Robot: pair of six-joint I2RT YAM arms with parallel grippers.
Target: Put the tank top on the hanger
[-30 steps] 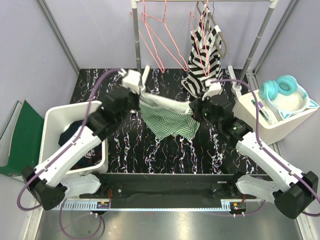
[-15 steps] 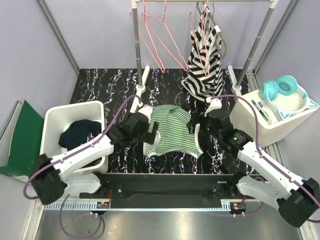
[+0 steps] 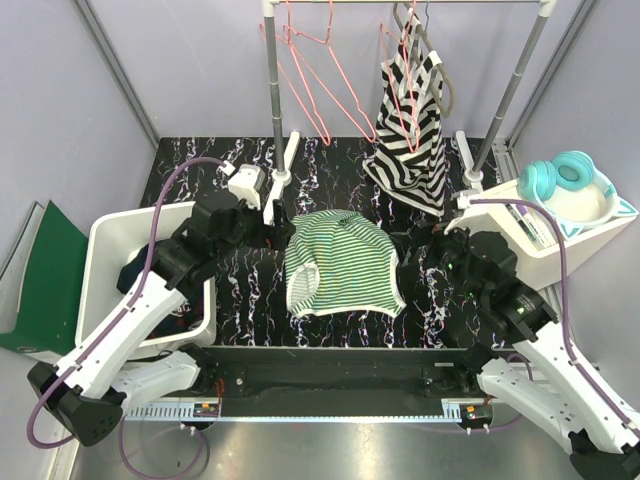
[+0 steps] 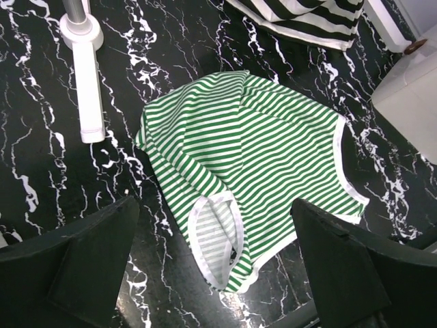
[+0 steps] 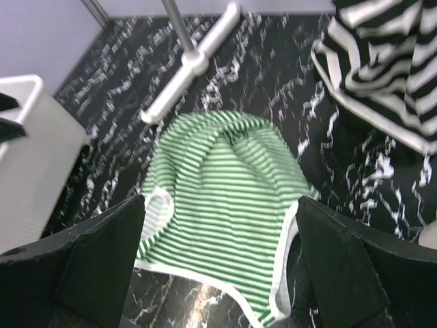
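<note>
Since half a second ago, both arms have been drawn back from the tank top (image 3: 345, 262). The left hand (image 4: 215, 205) has been pulled away toward the left and the right hand (image 5: 222, 201) toward the right. The garment has been left where it was, spread on the black marbled counter (image 3: 250, 290) between them.

In each wrist view the hand is seen spread wide, with nothing pinched. The dark fingers (image 4: 75, 266) of the left hand frame the garment from above, and so do those of the right (image 5: 89, 260). No contact with the cloth is seen.

The white trim is shown best in the wrist views. One armhole is seen gaping open at the near edge in the left wrist view, and the top's far end is seen bunched into a rounded fold. The white rack foot (image 4: 83, 89) is seen just beside the cloth, not touching it.

Only the top view takes in the rail. Salmon-pink wire hangers are hung there, and the hanger (image 3: 325, 85) is among them, well apart from the tank top. A black-and-white striped garment (image 3: 410, 115) is hung to the right of them. Also seen only in full from above are the white bin (image 3: 105, 235) holding dark clothing and the teal headphones (image 3: 565, 180).
</note>
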